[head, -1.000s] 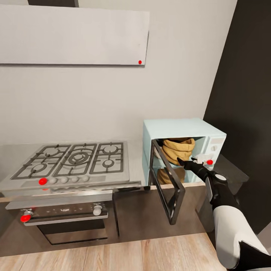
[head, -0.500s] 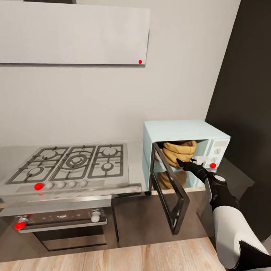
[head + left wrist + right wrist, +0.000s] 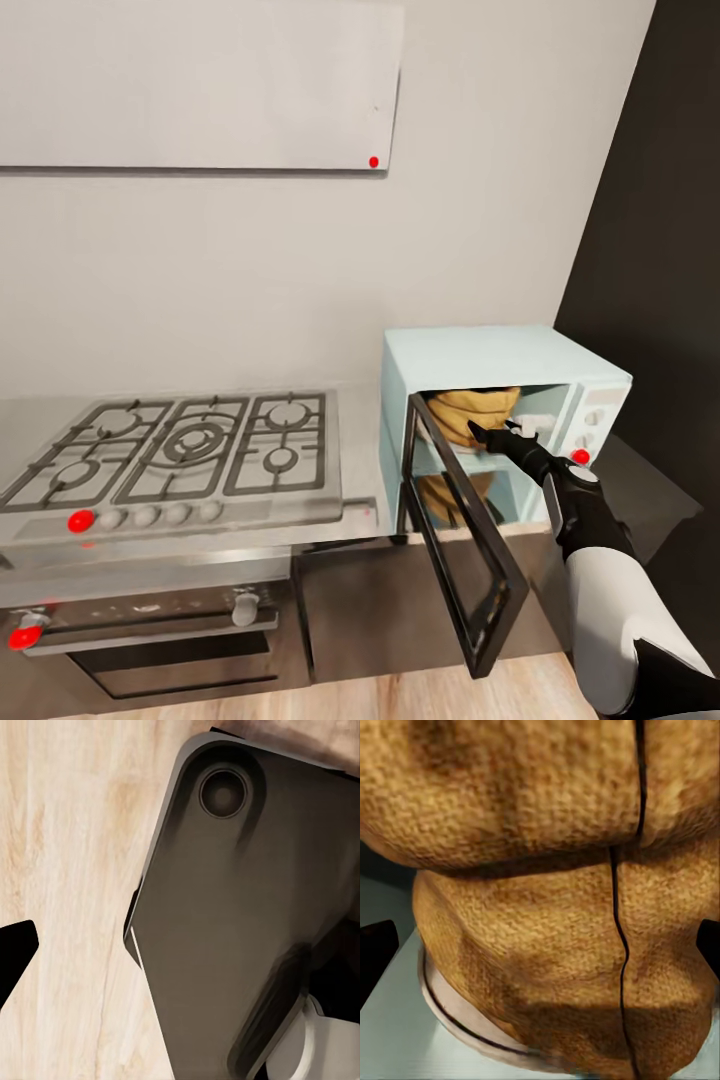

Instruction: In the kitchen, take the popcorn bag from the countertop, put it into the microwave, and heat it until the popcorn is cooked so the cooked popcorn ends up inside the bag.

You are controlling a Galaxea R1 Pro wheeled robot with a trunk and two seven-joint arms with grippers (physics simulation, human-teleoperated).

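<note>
Compared with the frames of a second and half a second ago, the whole head view has shifted, so the camera has moved: the microwave (image 3: 500, 420) now sits lower and further right in the picture, and less of the wood-look floor (image 3: 420, 695) shows; the right gripper (image 3: 495, 433) remains at the cavity opening. Microwave: pale mint-blue box standing on the countertop (image 3: 360, 480), its dark glass door (image 3: 465, 550) swung wide open toward the camera. Popcorn bag (image 3: 475, 412): tan, woven, inside the cavity; in the right wrist view its ridged cloth (image 3: 540, 915) rests on a pale round turntable (image 3: 457, 1016). Right gripper: jaws apart, with one dark fingertip at each side edge of the wrist view and the bag between them; whether they touch the cloth cannot be told. Left gripper: a dark fingertip (image 3: 15, 952) appears over the wood-look floor, beside a large dark robot part (image 3: 247, 915); its jaw state cannot be told. Room: pale grey wall, a flat grey panel (image 3: 200, 85) mounted above, a dark wall at the right. Grey gas hob (image 3: 170, 455) with black grates lies left of the microwave, above a steel oven (image 3: 150, 630). Red dots mark the hob, oven, panel and microwave. No legible writing.
</note>
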